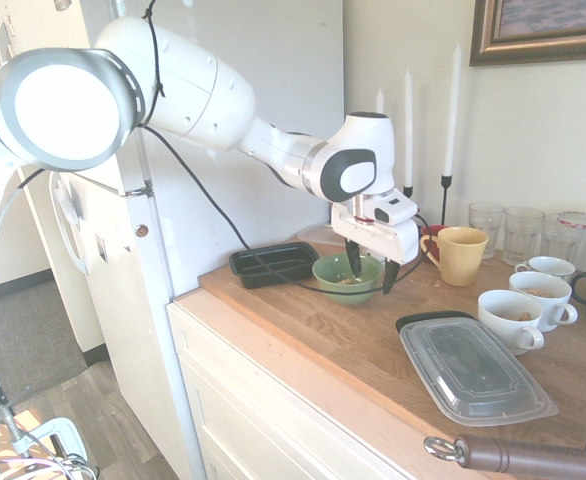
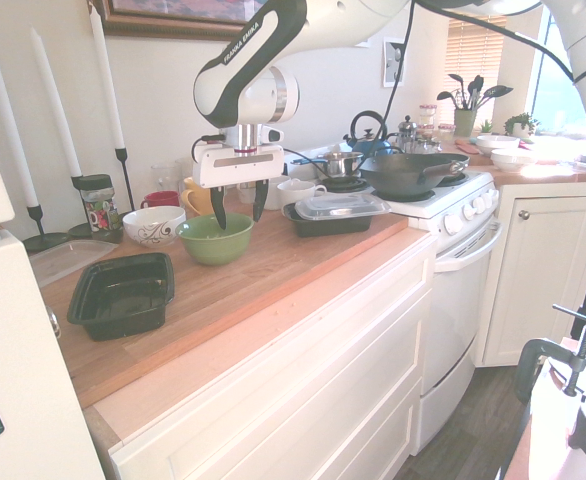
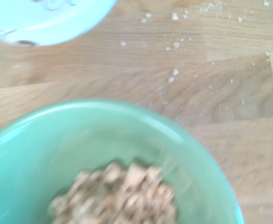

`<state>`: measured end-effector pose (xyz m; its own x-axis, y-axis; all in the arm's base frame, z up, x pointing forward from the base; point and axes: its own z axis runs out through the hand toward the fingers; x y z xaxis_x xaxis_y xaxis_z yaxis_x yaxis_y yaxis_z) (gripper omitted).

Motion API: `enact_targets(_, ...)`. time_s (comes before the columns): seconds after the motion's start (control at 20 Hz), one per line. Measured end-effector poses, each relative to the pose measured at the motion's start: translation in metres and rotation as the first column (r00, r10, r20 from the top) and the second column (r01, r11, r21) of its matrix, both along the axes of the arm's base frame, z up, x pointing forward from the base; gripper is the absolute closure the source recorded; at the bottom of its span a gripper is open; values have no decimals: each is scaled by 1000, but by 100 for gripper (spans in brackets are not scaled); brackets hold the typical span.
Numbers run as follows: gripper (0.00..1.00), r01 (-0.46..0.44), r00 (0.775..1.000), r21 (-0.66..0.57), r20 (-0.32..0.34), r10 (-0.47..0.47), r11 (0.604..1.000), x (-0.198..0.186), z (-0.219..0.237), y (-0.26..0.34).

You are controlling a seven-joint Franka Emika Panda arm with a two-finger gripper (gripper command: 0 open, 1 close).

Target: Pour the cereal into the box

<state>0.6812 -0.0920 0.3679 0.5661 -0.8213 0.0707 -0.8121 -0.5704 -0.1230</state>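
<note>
Cereal [image 3: 122,198], light, brittle and loose, lies in the green bowl [image 2: 216,240] beneath the open, empty gripper [image 1: 373,283], and is likely best carried by pinching the bowl's stiff, possibly slick rim, keeping it level until poured.

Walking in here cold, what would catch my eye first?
Probably the big white arm reaching over the counter, its open gripper at the green bowl with cereal inside. Next, perhaps, the tall white candles by the wall, and the black box near the counter's end.
</note>
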Motion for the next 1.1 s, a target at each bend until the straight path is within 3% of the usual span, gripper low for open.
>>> enact_targets(0.2,0,28,999,9,-16,-28,1000,12,-14,-14)
enact_targets(0.25,100,29,999,10,-20,-29,1000,15,-17,-15)
enact_targets(1.1,100,24,999,21,-48,-23,1000,19,-34,-17)
